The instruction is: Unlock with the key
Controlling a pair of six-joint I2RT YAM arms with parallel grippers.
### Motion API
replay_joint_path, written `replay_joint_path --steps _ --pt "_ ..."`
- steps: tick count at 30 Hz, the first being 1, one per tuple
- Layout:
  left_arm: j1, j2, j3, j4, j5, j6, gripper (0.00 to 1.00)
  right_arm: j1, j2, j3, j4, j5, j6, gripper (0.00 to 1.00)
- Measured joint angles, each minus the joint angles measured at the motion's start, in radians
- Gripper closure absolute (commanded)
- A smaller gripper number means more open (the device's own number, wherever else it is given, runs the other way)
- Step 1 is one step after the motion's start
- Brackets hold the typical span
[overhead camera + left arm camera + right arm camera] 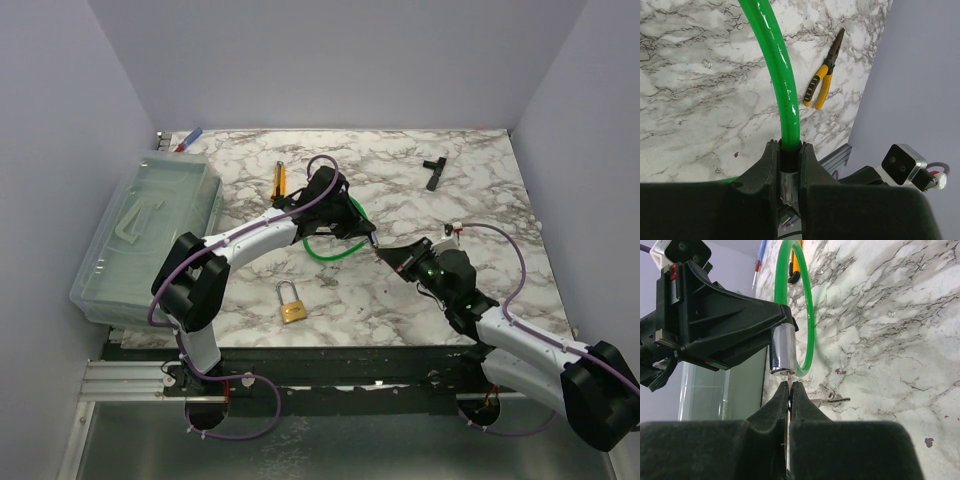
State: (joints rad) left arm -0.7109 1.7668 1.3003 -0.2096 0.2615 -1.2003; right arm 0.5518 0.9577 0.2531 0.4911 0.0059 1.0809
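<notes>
Key [788, 383] is pinched edge-on in the clenched jaws of the right gripper [789, 388] over the middle of the worktop [480, 215]. Its blade is in the keyhole at the underside of the chrome cylinder [781, 354] that ends the green cable [785, 85]. The left gripper [789, 150] has its jaws clamped on that cylinder, holding it above the worktop.

So little key shows beyond the jaws that a slight misalignment would likely make the key pivot in the grip. The springy cable could also twist the cylinder while the key is turned. The key may belong instead to the brass padlock [291, 305], which lies well apart, near and left.

Only the right wrist view shows the blade in the cylinder, and other small keys [832, 400] just right of the jaws, hanging or lying, I cannot tell. The left wrist view shows the cable entering the grip. Only the top view shows the padlock, and there the key is too small to see.
</notes>
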Motion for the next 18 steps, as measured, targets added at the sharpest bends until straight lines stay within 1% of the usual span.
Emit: replay_joint_path --steps 8,9,11,12,13,15,17,18 --pt "0.000 -0.011 -0.001 0.005 -0.005 -0.005 1.00 0.000 0.016 0.000 0.040 0.003 -0.014 1.00" --pt "0.001 -0.011 -0.001 0.007 -0.008 -0.006 1.00 0.000 0.020 0.000 0.047 0.004 -0.018 0.98" --pt "0.001 -0.012 -0.001 0.007 -0.011 -0.006 1.00 0.000 0.026 0.002 0.051 0.004 -0.028 0.91" --pt "0.001 -0.012 -0.001 0.007 -0.013 -0.006 1.00 0.000 0.028 0.005 0.049 0.004 -0.034 0.85" --pt "0.001 -0.012 -0.001 0.007 -0.017 -0.006 1.00 0.000 0.028 0.009 0.045 0.003 -0.037 0.75" --pt "0.001 -0.013 -0.001 0.005 -0.014 -0.006 1.00 0.001 0.027 0.023 0.035 0.003 -0.046 0.62" --pt "-0.005 -0.013 -0.001 0.004 -0.008 -0.006 1.00 0.001 0.011 0.042 0.022 0.000 -0.058 0.54" --pt "-0.004 -0.013 -0.001 0.004 -0.003 -0.006 1.00 0.001 -0.005 0.043 0.014 0.000 -0.061 0.53"
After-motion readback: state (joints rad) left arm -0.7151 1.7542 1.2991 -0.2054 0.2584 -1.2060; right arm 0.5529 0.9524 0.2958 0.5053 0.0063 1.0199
